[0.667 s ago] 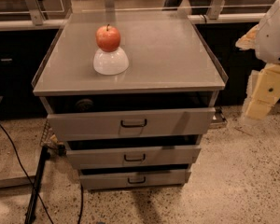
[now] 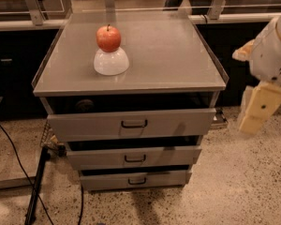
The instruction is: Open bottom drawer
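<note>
A grey metal cabinet [image 2: 131, 86] stands on a speckled floor [image 2: 243, 186], and its flat top surface [image 2: 178, 55] has a low raised rim along the sides. A red apple [image 2: 108, 38] sits on an overturned white bowl [image 2: 111, 61] on the left half of that surface, nearer the front edge than the back. Three drawer fronts are stacked below, each with a small dark loop handle and a dark gap above it. The top drawer [image 2: 131, 124] has the tallest and widest front, and the middle drawer [image 2: 134, 158] is narrower. The bottom drawer [image 2: 136, 179] is the lowest and smallest, just above the floor, and its handle [image 2: 137, 181] is at the centre of its front. The robot's hand [image 2: 255, 116] hangs in the air off the cabinet's right side, well above the level of the top drawer. It is well apart from the bottom drawer and touches nothing. The hand's fingers are apart. Black cables [image 2: 18, 163] trail over the floor to the left of the cabinet.
</note>
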Robot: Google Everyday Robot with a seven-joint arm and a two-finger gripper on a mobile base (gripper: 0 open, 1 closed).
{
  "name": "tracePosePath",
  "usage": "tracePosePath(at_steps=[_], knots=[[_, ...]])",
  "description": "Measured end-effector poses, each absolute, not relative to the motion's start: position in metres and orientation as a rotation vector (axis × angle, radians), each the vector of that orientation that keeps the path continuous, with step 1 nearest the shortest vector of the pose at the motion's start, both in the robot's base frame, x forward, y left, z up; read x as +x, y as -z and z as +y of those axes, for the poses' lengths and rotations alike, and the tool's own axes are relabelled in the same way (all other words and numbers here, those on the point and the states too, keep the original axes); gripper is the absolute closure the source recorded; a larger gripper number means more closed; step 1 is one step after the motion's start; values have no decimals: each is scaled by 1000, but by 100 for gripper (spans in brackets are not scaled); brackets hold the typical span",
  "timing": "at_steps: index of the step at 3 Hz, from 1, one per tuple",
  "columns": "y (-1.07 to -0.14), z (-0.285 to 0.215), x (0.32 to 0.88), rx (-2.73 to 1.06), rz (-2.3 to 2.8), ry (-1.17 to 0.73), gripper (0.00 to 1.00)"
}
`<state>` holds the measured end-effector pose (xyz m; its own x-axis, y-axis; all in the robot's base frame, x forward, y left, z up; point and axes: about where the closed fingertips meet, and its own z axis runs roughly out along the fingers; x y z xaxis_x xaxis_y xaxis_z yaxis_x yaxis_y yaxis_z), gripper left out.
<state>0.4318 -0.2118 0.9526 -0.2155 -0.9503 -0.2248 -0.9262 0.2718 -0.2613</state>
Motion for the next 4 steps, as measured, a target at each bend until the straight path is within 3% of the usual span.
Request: tracePosePath(at_steps=[3, 4], knots=[[-808, -214, 411, -1679, 2328, 44, 0], [-808, -214, 411, -1679, 2328, 43, 0]])
